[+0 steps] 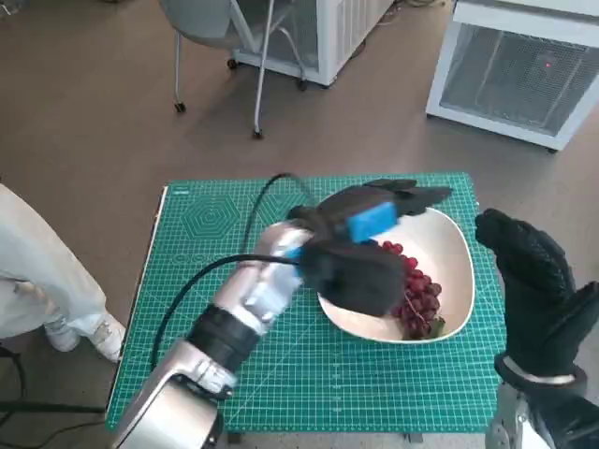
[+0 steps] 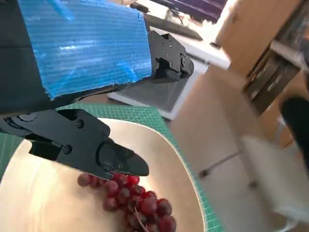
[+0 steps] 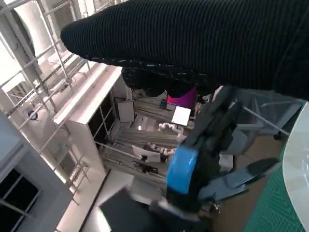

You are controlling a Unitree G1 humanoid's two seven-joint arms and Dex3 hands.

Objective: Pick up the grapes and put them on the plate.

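The grapes (image 1: 417,297) already lie on the plate (image 1: 460,253) near the table's right edge. The left hand (image 1: 360,245) hovers over them, fingers apart, holding nothing; it should lift straight up without snagging the stems. The right hand (image 1: 535,281) waits empty, fingers spread.

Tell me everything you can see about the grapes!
The grapes are one bunch of small, round, dark red berries with a thin brownish stem. They lie inside the pale plate, toward its right side. The left hand hovers over them; in the left wrist view a black fingertip meets the top berries.
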